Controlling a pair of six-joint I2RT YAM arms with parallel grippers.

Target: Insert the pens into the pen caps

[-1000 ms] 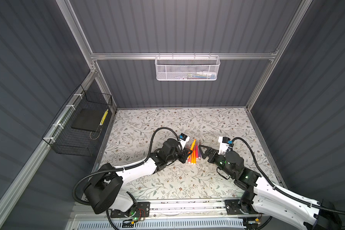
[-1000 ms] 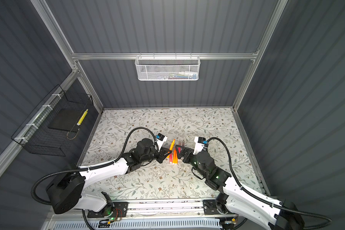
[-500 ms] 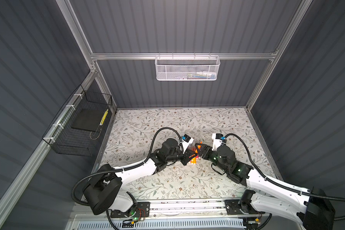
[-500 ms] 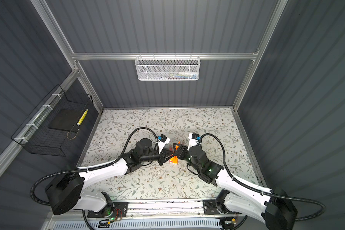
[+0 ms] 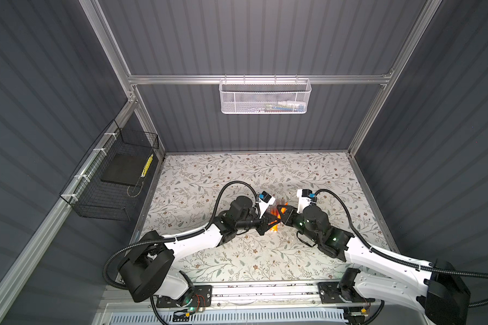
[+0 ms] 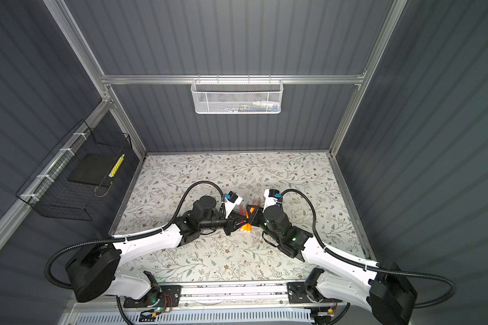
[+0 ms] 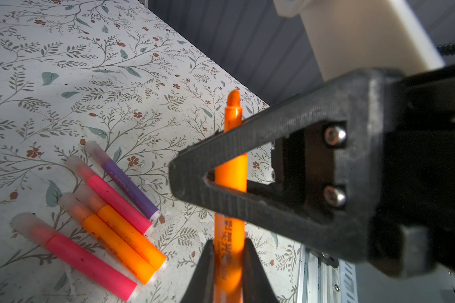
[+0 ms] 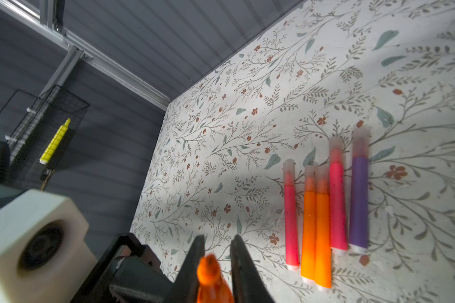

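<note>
Now left claw [image 7: 227,249] and right claw [image 8: 215,245] clamp 1 uncapped orange pen [image 7: 231,168], mid-frame in both top views, beside 5 capped pens [image 8: 322,230].

Bright light washes the floral tabletop [image 5: 197,174] in both top views, leaving the grey walls [image 5: 40,84] dim and splayed by wide-angle distortion. In the right wrist view a soft shadow crosses the tabletop, and the orange pen [image 8: 209,272], close to the lens, is blurred. In the left wrist view it glows, overexposed.
</note>
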